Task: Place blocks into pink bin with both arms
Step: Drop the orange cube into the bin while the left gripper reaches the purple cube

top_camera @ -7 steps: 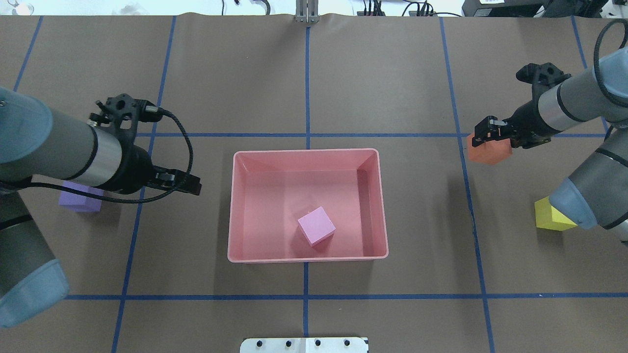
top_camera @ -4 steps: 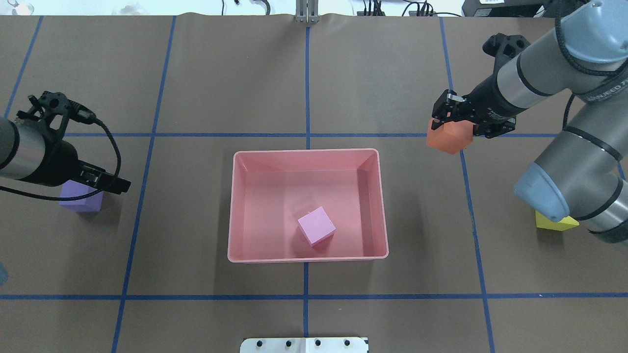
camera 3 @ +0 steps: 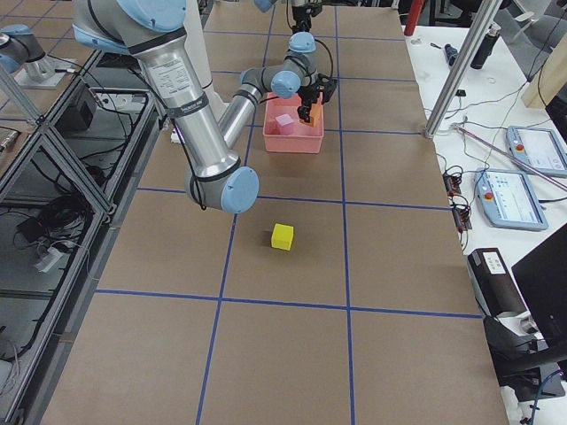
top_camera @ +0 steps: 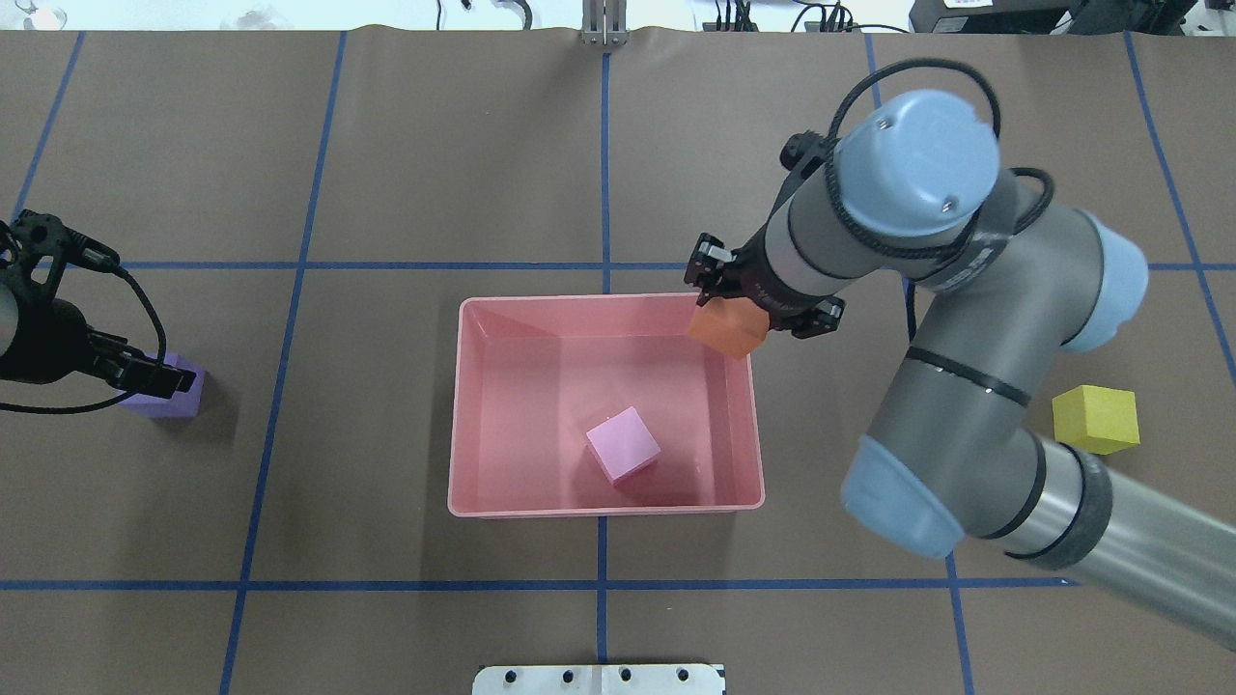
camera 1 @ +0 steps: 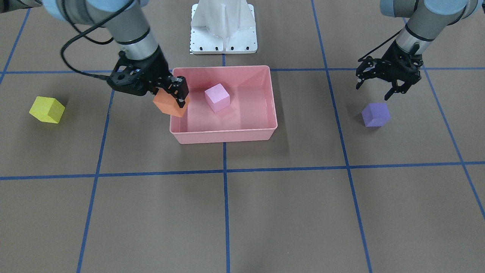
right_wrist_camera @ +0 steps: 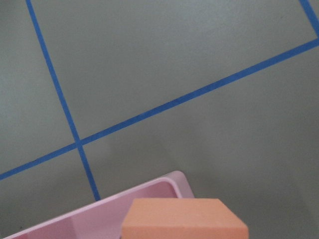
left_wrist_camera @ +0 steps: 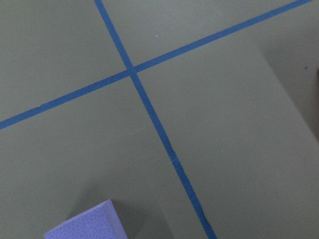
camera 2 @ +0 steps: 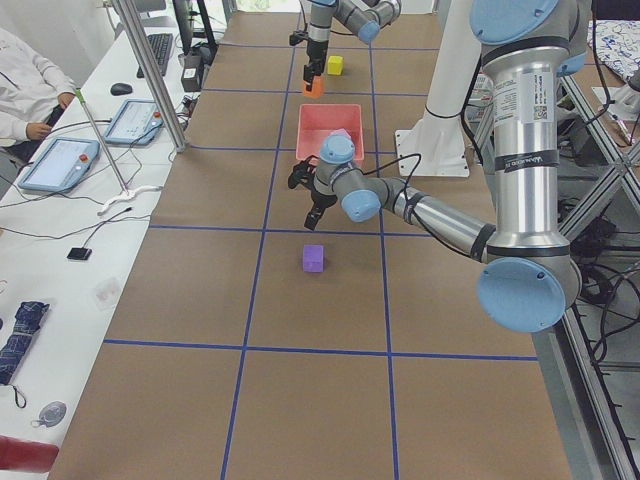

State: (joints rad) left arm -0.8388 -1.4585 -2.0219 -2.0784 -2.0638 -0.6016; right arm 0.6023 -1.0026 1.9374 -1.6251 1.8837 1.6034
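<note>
The pink bin (top_camera: 599, 509) sits mid-table with the light pink cube (top_camera: 623, 444) inside it. My right gripper (top_camera: 731, 301) is shut on the orange cube (top_camera: 728, 329) and holds it over the bin's far right corner; the front view shows the cube (camera 1: 170, 104) above the rim, and the right wrist view shows its top (right_wrist_camera: 184, 219). My left gripper (camera 1: 373, 91) is open and empty, hovering just beside and above the purple cube (camera 1: 375, 114). The yellow cube (top_camera: 1095, 418) lies on the table at the right, behind my right arm.
The white base pedestal (camera 1: 223, 26) stands behind the bin on the robot's side. Blue tape lines (top_camera: 603, 154) grid the brown table. My right arm's elbow (top_camera: 908, 483) spans the area between bin and yellow cube. A person (camera 2: 25, 90) sits at a side desk.
My right gripper has carried the orange cube leftward to over the bin's far right corner. My left gripper has drawn back to the left and now hangs over the purple cube.
</note>
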